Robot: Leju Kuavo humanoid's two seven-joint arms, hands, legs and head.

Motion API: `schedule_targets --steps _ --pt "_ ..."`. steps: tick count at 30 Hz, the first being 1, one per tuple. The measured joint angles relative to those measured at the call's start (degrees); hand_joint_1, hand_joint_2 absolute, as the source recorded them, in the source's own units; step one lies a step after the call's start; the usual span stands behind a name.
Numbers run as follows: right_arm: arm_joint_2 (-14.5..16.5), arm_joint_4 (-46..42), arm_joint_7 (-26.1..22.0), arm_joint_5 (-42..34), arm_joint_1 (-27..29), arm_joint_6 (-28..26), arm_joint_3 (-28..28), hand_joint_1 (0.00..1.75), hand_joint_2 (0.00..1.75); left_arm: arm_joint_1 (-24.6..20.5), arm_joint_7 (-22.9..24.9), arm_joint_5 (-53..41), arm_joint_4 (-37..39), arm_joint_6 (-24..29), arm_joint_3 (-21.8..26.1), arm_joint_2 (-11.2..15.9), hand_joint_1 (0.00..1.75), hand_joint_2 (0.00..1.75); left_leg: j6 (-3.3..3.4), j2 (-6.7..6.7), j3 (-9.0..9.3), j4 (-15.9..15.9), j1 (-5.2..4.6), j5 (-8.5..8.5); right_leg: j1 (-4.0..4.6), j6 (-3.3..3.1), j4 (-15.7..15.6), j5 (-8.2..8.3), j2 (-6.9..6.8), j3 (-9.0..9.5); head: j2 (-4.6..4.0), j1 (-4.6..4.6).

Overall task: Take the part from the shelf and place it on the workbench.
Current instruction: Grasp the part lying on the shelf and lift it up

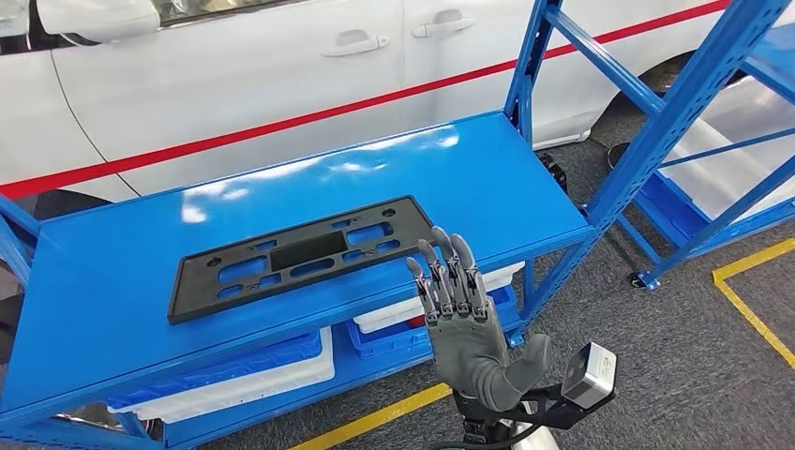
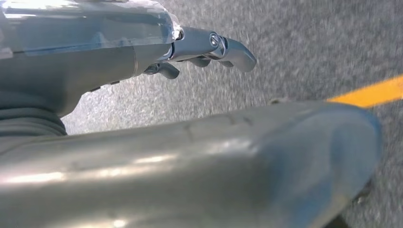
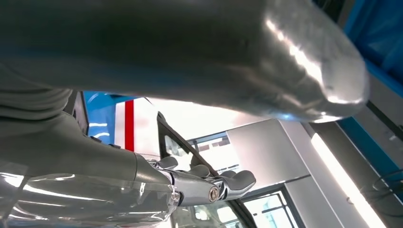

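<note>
The flat black plastic part is lying on the blue metal shelf. The right hand is hovering just beside it, fingers apart, holding nothing; the left hand is hanging over grey floor, fingers apart.

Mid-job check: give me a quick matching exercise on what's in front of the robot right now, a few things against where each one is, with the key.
Things:
1. black part
2. right hand
3. white bins
4. white car

Places:
A. behind the shelf
B. lying flat on the blue shelf top
C. raised at the shelf's front edge, fingers apart, holding nothing
D. on the level below the shelf top

Pairs: 1-B, 2-C, 3-D, 4-A
</note>
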Motion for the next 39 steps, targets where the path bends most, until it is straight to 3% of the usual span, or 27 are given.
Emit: schedule_targets --steps 3,4,5,7,9,11,14,16,18,19,20,21,23,25,26,28,30,32,34,35,36,39 --pt "0.0 0.1 0.0 0.4 0.0 0.2 0.0 0.0 0.0 0.0 -0.3 -0.1 0.0 -0.1 0.0 0.0 0.0 0.0 0.48 -0.32 0.38 -0.3 0.02 -0.27 -0.35 0.6 10.1 -4.16 -0.22 -5.86 0.0 0.09" --pt "-0.1 0.1 0.0 0.6 0.1 0.2 0.0 0.0 0.0 0.0 -0.3 -0.1 0.0 -0.2 0.0 0.0 0.0 0.0 0.48 -0.6 0.51 -0.3 0.03 -0.42 -0.48 0.75 12.2 -4.22 -0.24 -7.4 0.0 0.1" --pt "-0.1 0.1 0.0 0.8 0.2 0.2 0.0 0.0 0.0 0.0 -0.4 -0.1 0.0 -0.3 0.0 0.0 0.0 0.0 0.41 -0.93 0.73 -0.2 0.05 -0.59 -0.6 0.84 12.2 -3.12 -0.25 -7.91 -0.01 0.09" --pt "-0.1 0.2 0.0 1.1 0.4 0.3 0.0 0.0 0.0 0.0 -0.5 -0.2 0.0 -0.4 0.0 -0.1 0.0 0.0 0.12 -1.78 1.33 -0.2 0.11 -0.96 -0.85 0.83 6.4 1.54 0.06 -5.85 -0.01 0.1" --pt "-0.2 0.2 -0.2 1.5 0.5 0.3 0.0 0.0 0.0 -0.1 -0.7 -0.2 0.0 -0.4 0.0 -0.1 0.0 0.0 -0.37 -2.64 1.58 0.0 0.01 -1.31 -0.91 0.62 -0.3 4.51 1.33 -3.11 0.0 0.09" --pt "-0.2 0.3 -0.3 1.8 0.6 0.4 0.0 0.0 0.0 -0.1 -0.8 -0.2 0.0 -0.4 0.0 -0.1 0.0 0.0 -1.02 -3.37 1.45 0.0 -0.02 -1.42 -0.72 0.25 -2.4 4.72 1.97 -2.28 0.0 0.07" --pt "-0.2 0.5 -0.3 2.0 0.6 0.7 0.0 0.0 0.0 0.1 -0.8 -0.2 0.0 -0.4 0.0 -0.1 0.0 0.0 -2.01 -3.23 1.14 0.5 0.17 -1.99 -0.85 -0.82 -3.1 4.96 0.9 -1.86 -0.01 0.04" --pt "-0.2 0.5 -0.3 2.1 0.7 0.8 0.0 0.0 0.0 0.0 -0.9 -0.2 0.0 -0.5 0.0 -0.1 0.0 0.0 -2.41 -1.77 -0.9 5.1 0.24 -4.63 -0.95 -1.5 -3.5 4.96 -0.13 -1.51 -0.01 0.0" --pt "-0.2 0.7 -0.3 2.2 0.8 0.9 0.0 0.0 0.0 0.0 -1.0 -0.2 0.0 -0.6 0.0 -0.1 0.0 0.0 -2.73 -0.83 -4.77 12.8 0.34 -8.04 -0.74 -1.87 -3.5 4.74 -1.25 -1.41 -0.01 -0.01" --pt "-0.2 0.9 -0.3 2.3 0.8 0.9 0.0 0.0 0.0 0.0 -1.0 -0.2 0.0 -0.6 0.0 -0.1 0.0 0.0 -2.85 -0.64 -6.23 15.5 0.39 -8.78 -0.65 -1.94 -3.4 4.63 -1.8 -1.36 -0.01 -0.01" --pt "-0.2 1.0 -0.3 2.5 0.9 0.9 0.0 0.0 0.0 0.1 -1.1 -0.2 0.0 -0.7 0.0 -0.1 0.0 0.0 -2.92 -0.48 -6.67 16.1 0.42 -8.38 -0.6 -1.95 -3.4 4.5 -2.29 -1.28 -0.01 0.0" --pt "-0.2 1.1 -0.3 2.6 0.9 1.0 0.0 0.0 0.0 0.2 -1.1 -0.2 0.0 -0.7 0.0 -0.1 0.0 0.0 -2.91 -0.21 -5.87 14.3 0.43 -6.85 -0.57 -1.88 -3.3 4.33 -2.75 -1.14 -0.01 -0.01" --pt "-0.2 1.1 -0.3 2.7 0.9 1.1 0.0 0.0 0.0 0.2 -1.1 -0.2 0.0 -0.7 0.0 -0.1 0.0 0.0 -2.59 1.4 -2.06 6.5 0.27 -2.92 -0.47 -1.58 -3.2 3.88 -3.65 -0.68 0.0 -0.01" --pt "-0.2 1.1 -0.3 2.7 0.9 1.2 0.0 0.0 0.0 0.1 -1.1 -0.2 0.0 -0.7 0.0 -0.1 0.0 0.0 -1.9 2.76 0.54 1.1 -0.11 -1.19 -0.21 -1.1 -3.0 3.45 -4.44 -0.4 0.0 0.04" --pt "-0.2 1.1 -0.3 2.7 0.8 1.2 0.0 0.0 0.0 0.0 -1.1 -0.2 0.0 -0.7 0.0 -0.1 0.0 0.0 -1.58 2.91 0.77 0.4 -0.31 -1.3 -0.09 -0.85 -3.0 3.33 -4.82 -0.33 0.0 0.07" --pt "-0.2 1.1 -0.3 2.7 0.7 1.2 0.0 0.0 0.0 0.0 -0.9 -0.2 0.0 -0.7 0.0 -0.1 0.0 0.0 -1.01 1.84 0.75 0.1 -0.24 -1.08 -0.07 -0.29 -3.0 3.12 -5.31 -0.12 0.0 0.08" --pt "-0.2 1.1 -0.3 2.8 0.6 1.2 0.0 0.0 0.0 0.1 -0.7 -0.3 0.0 -0.7 0.0 -0.1 0.0 0.0 -0.34 0.93 0.99 -0.4 0.06 -0.8 -0.28 0.33 -1.3 1.74 -3.71 -0.65 0.0 0.08" --pt "-0.3 1.2 -0.3 2.8 0.7 1.2 0.0 0.0 0.0 0.0 -0.6 -0.4 0.0 -0.8 0.0 -0.1 0.0 0.0 0.13 0.04 1.1 -0.6 0.2 -0.68 -0.53 0.7 4.6 -1.57 -1.5 -3.54 0.0 0.1" --pt "-0.3 1.4 -0.3 2.9 0.9 1.2 0.0 0.0 0.0 0.0 -0.5 -0.5 0.0 -0.8 0.0 -0.2 0.0 0.0 0.25 -1.11 1.08 -0.6 0.2 -0.72 -0.62 0.86 11.7 -4.07 -0.98 -7.42 0.0 0.1" --pt "-0.4 1.5 -0.3 2.9 1.0 1.1 0.0 0.0 0.0 0.0 -0.5 -0.5 0.0 -0.8 0.0 -0.2 0.0 0.0 0.22 -1.77 1.14 -0.6 0.21 -0.75 -0.67 0.89 13.1 -3.78 -0.93 -8.4 0.0 0.1" --pt "-0.4 1.6 -0.3 2.9 1.0 1.0 0.0 0.0 0.0 0.0 -0.4 -0.6 0.0 -0.8 0.0 -0.2 0.0 0.0 0.15 -2.46 1.26 -0.5 0.23 -0.8 -0.73 0.86 12.1 -2.3 -0.86 -8.24 0.0 0.09" --pt "-0.4 1.7 -0.3 2.9 1.0 0.9 0.0 0.0 0.0 0.0 -0.4 -0.7 0.0 -0.9 0.0 -0.2 0.0 0.0 -0.38 -4.37 1.56 -0.2 0.24 -1.16 -1.02 0.5 1.3 3.69 1.06 -3.71 0.0 0.11"
